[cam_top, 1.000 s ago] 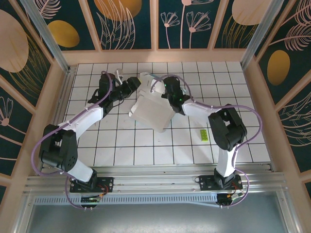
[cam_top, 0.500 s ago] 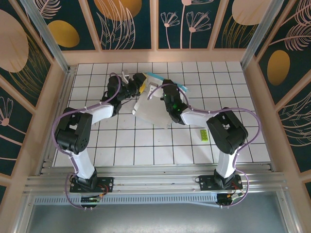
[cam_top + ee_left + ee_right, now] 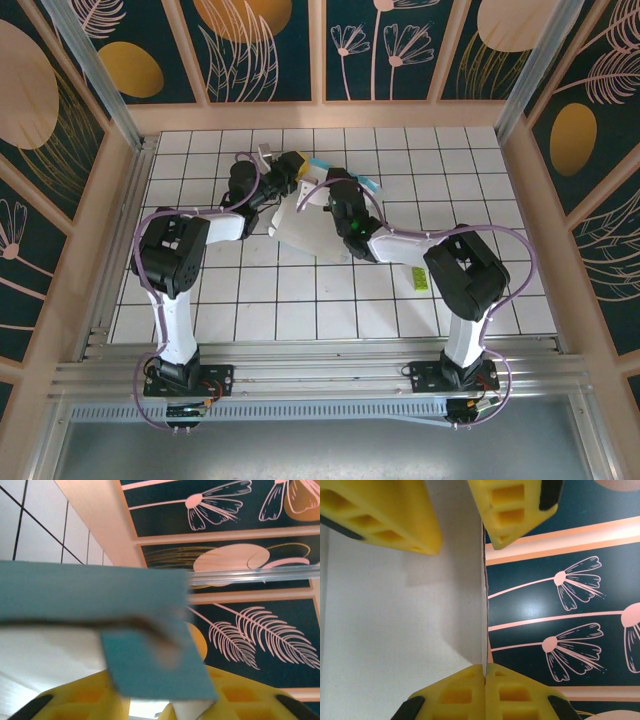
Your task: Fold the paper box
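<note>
Paper box is held up half-folded above the tiled worktop, white side up, with one teal flap raised at its far edge. Right gripper is at the box's far edge, reaching in from the right side. Its jaws are pinched tight on the upright card wall, and the card edge runs straight between the pads. Left gripper is at the box's far-left corner. Its jaws are narrow but not clamped, and its yellow fingers straddle the same card edge with a gap on one side. In the left wrist view the teal flap hangs between those fingers, blurred. Yellow-green slip is near-right of the box, well apart.
</note>
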Controlling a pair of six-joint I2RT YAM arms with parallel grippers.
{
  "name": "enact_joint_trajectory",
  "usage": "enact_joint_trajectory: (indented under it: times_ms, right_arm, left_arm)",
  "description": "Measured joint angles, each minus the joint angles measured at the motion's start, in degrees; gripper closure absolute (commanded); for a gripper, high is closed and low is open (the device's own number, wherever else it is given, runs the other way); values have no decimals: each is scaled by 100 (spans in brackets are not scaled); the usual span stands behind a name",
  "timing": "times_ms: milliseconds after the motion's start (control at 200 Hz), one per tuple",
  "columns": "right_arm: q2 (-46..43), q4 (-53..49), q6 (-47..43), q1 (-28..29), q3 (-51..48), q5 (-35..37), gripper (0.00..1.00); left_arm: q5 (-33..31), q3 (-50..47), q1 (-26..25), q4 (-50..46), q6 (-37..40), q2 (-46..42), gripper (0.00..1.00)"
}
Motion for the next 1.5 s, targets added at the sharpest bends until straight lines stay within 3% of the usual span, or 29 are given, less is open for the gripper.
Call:
enact_joint_trajectory:
  times_ms: [170,430,566,656,756,886,1036,1176,1336,1502]
  right_arm:
    - [0,-35,107,83,-33,85,100]
    - [0,-90,234,125,-188,190,99]
    - [0,-205,540,138,-210,210,78]
    - [0,-723,999,192,-81,39,48]
    - [-13,-2079,1860,188,470,-533,39]
    - [-243,-3799,3281,-33,1473,-1982,30]
    - [-577,-4868,5040,-859,2457,-3849,27]
    - [-323,-5702,6220,-1574,3475,-4647,20]
    - [87,-6323,6516,-1473,3790,-4634,23]
    - [192,-6312,5761,-758,3136,-3628,27]
  left_arm:
    - [42,70,2,87,-94,103,69]
    - [168,131,-20,125,-186,330,85]
    - [175,136,-20,76,-181,345,87]
    - [166,151,-20,-22,-149,345,88]
    - [166,179,-20,-208,-72,345,88]
    - [170,275,-20,-483,57,345,88]
    - [164,411,-20,-1067,361,339,87]
    - [146,496,-20,-1711,603,264,86]
    - [149,678,-22,-2374,695,122,85]
    - [144,986,-39,-2986,728,68,83]
